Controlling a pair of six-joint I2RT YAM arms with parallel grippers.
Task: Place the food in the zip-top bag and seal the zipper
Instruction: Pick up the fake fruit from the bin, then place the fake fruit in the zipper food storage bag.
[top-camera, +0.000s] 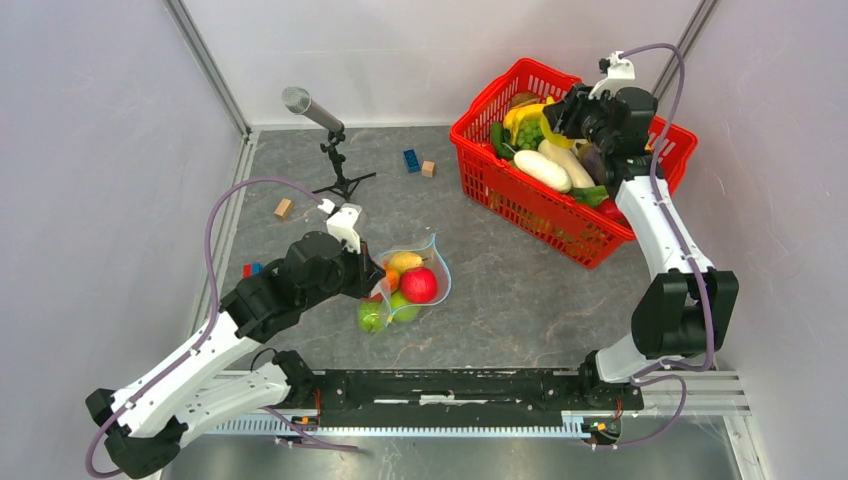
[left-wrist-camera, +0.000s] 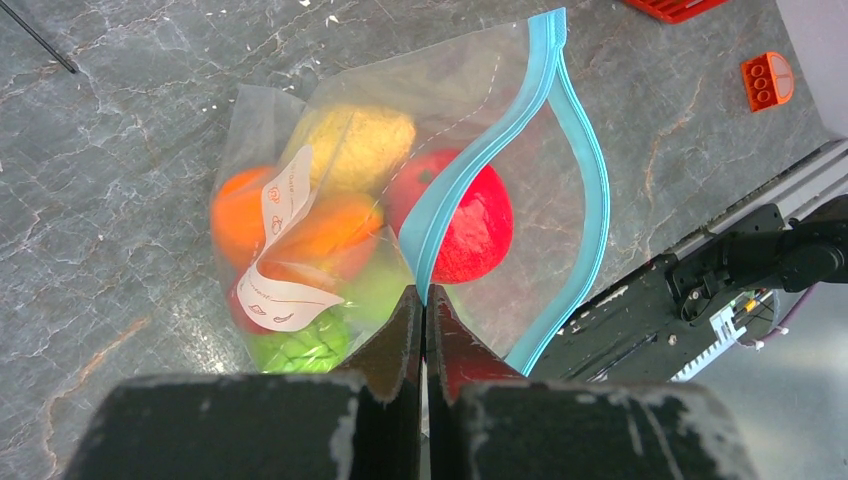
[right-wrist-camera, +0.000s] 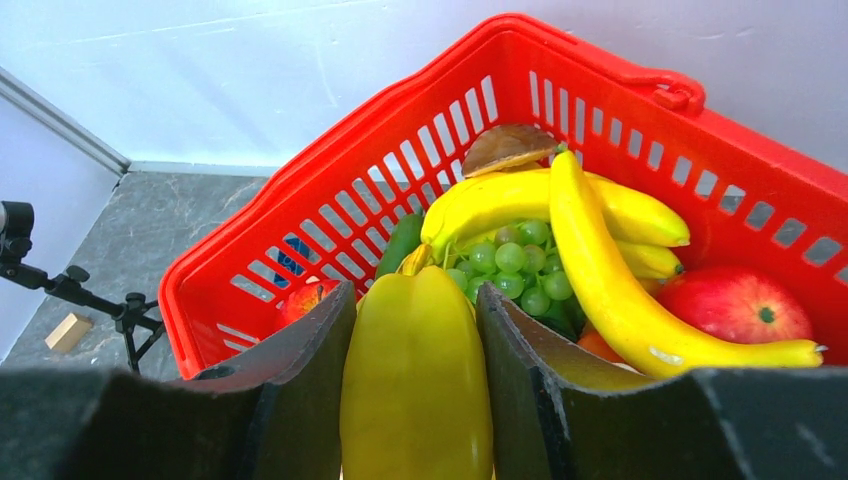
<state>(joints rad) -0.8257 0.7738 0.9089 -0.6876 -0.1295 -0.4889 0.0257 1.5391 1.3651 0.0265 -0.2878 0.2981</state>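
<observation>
The clear zip-top bag (top-camera: 428, 256) lies on the grey table, its mouth gaping. Inside it are a red apple (left-wrist-camera: 475, 225), a yellow fruit (left-wrist-camera: 355, 140), an orange (left-wrist-camera: 235, 210) and a green fruit (left-wrist-camera: 300, 345). My left gripper (left-wrist-camera: 425, 300) is shut on the light blue zipper (left-wrist-camera: 480, 160) at the middle of one side of the mouth; from above, the left gripper (top-camera: 376, 283) sits at the bag's left side. My right gripper (right-wrist-camera: 415, 290) hangs over the red basket (right-wrist-camera: 300, 230), shut on a yellow-green pepper (right-wrist-camera: 415, 390). Seen from above, the right gripper (top-camera: 556, 113) is over the basket's far side.
The red basket (top-camera: 520, 200) at the back right holds bananas (right-wrist-camera: 600, 250), green grapes (right-wrist-camera: 515, 265), a red apple (right-wrist-camera: 735, 305) and other toy produce. A microphone on a tripod (top-camera: 310, 108) stands at the back left. Small blocks (top-camera: 411, 159) (top-camera: 283, 207) lie nearby. An orange brick (left-wrist-camera: 767, 78) lies by the right wall.
</observation>
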